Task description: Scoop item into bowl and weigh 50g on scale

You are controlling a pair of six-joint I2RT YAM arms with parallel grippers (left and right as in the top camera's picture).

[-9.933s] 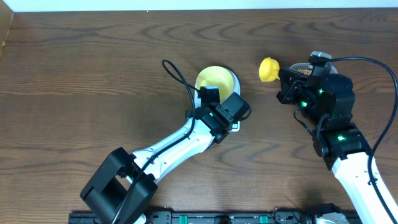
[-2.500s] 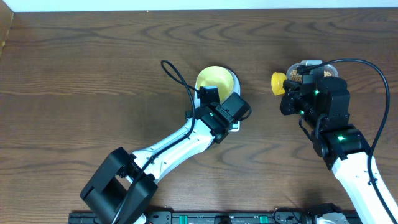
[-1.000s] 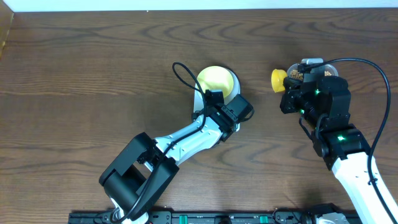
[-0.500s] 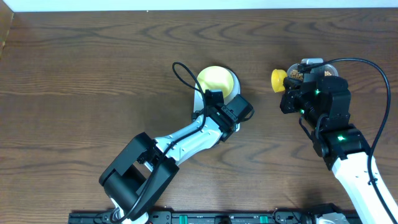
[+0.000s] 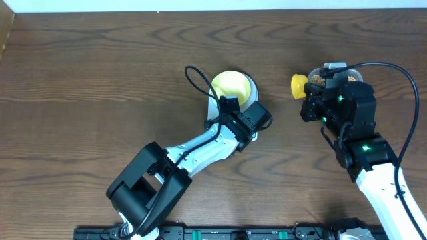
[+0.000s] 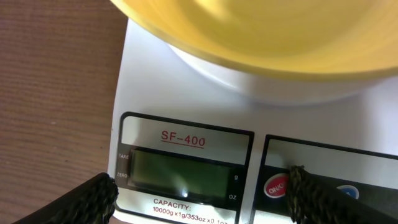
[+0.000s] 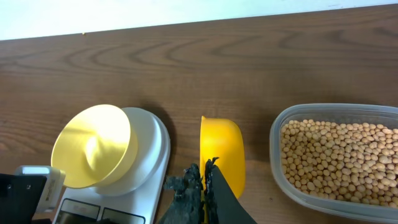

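The pale-yellow bowl [image 5: 232, 84] sits on the white scale [image 5: 211, 107]; the bowl holds no beans in the right wrist view [image 7: 93, 146]. My left gripper [image 5: 235, 115] is open, and its fingertips [image 6: 202, 199] straddle the scale's front edge [image 6: 186, 99] by the LCD [image 6: 177, 171], which shows no digits. The right fingertip is at the red button [image 6: 277, 185]. My right gripper [image 7: 205, 180] is shut on the handle of the yellow scoop [image 7: 222, 152], held between the scale [image 7: 152, 155] and the beans [image 7: 336, 158]. No beans show in the scoop [image 5: 299, 85].
The beans lie in a clear rounded plastic container [image 7: 280, 134] at the right, partly hidden under my right arm in the overhead view [image 5: 319, 75]. The table is dark wood [image 5: 100, 73]. A black cable [image 5: 195, 77] loops beside the bowl.
Nothing has moved in the last second. Before that, my left gripper shifted slightly right at the scale's front, and my right gripper carried the scoop rightward to the container's edge.
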